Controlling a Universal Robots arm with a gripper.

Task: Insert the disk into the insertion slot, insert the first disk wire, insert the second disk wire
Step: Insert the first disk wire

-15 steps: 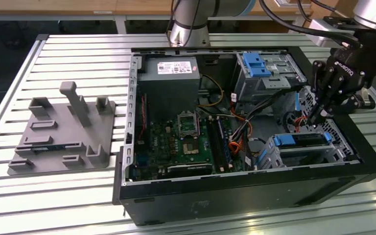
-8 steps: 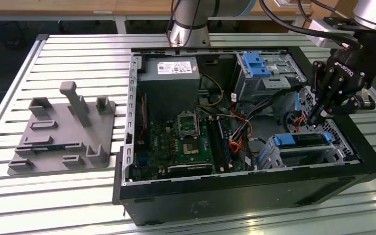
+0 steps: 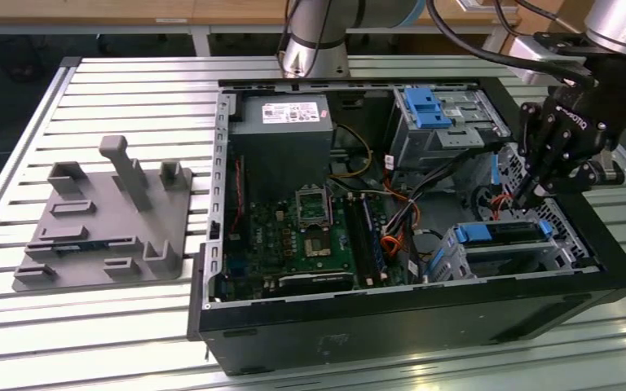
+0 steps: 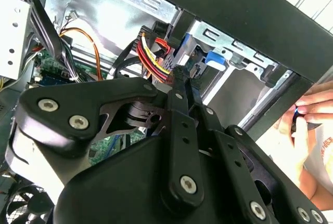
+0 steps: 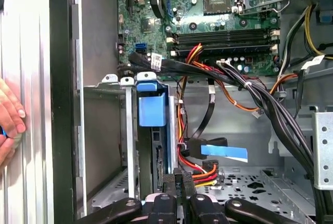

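On the exterior view's left a grey fixture (image 3: 107, 216) lay on the slatted table (image 3: 30, 342). In the middle stood the open computer case (image 3: 400, 326). Towards the right the disk (image 3: 500, 233) sat inside the insertion slot (image 3: 520, 259), its blue carrier showing. Just above it the gripper (image 3: 522, 198) reached into the case, clenched on the end of the red, orange and yellow wire bundle (image 5: 202, 171) beside the disk. A person's hand (image 5: 8, 117) rested outside the case wall
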